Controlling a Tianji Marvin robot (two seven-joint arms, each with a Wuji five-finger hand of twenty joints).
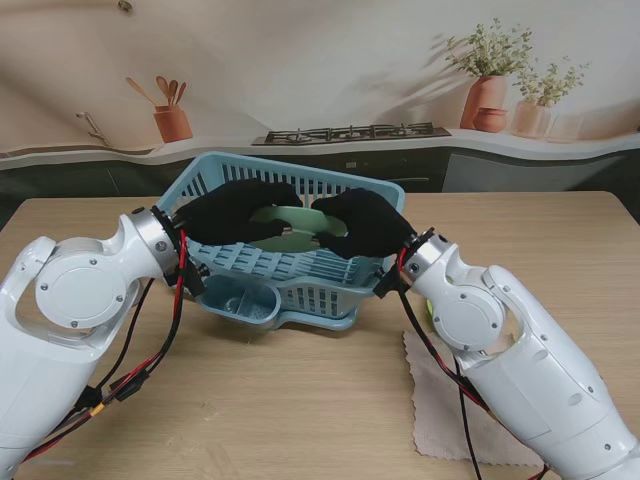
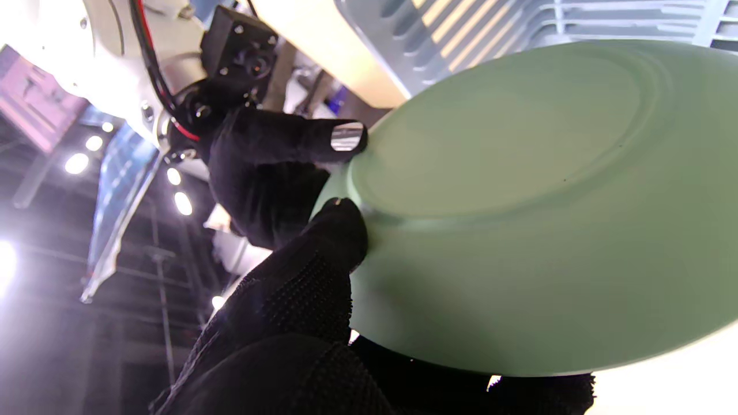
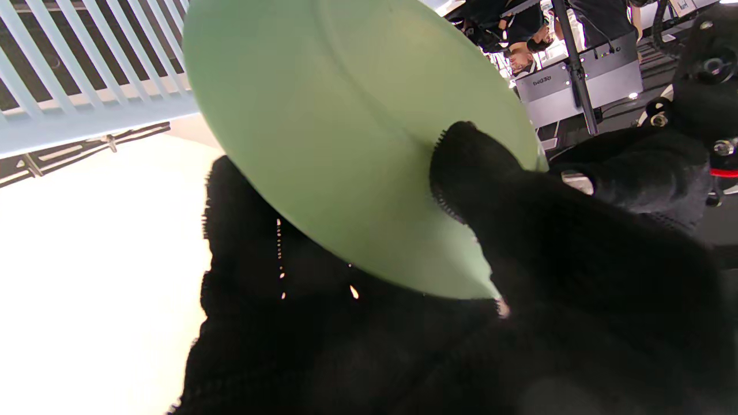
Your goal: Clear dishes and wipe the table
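A pale green plate (image 1: 290, 228) is held over the light blue slatted basket (image 1: 240, 262), which stands flat on the table. My left hand (image 1: 232, 211) in a black glove grips the plate's left edge. My right hand (image 1: 365, 223) grips its right edge. The left wrist view shows the plate (image 2: 519, 190) filling the frame, with my left hand (image 2: 300, 288) pinching its rim and my right hand (image 2: 271, 167) on the far side. In the right wrist view the plate (image 3: 346, 144) sits between thumb and fingers of my right hand (image 3: 490, 300). Both hands hide most of the plate from the stand.
A beige cloth (image 1: 455, 410) lies on the wooden table (image 1: 250, 400) near my right forearm. A small yellow-green thing (image 1: 428, 312) peeks out beside the right wrist. The basket has a cup-shaped compartment (image 1: 240, 300) at its near corner. Counter and stove stand behind the table.
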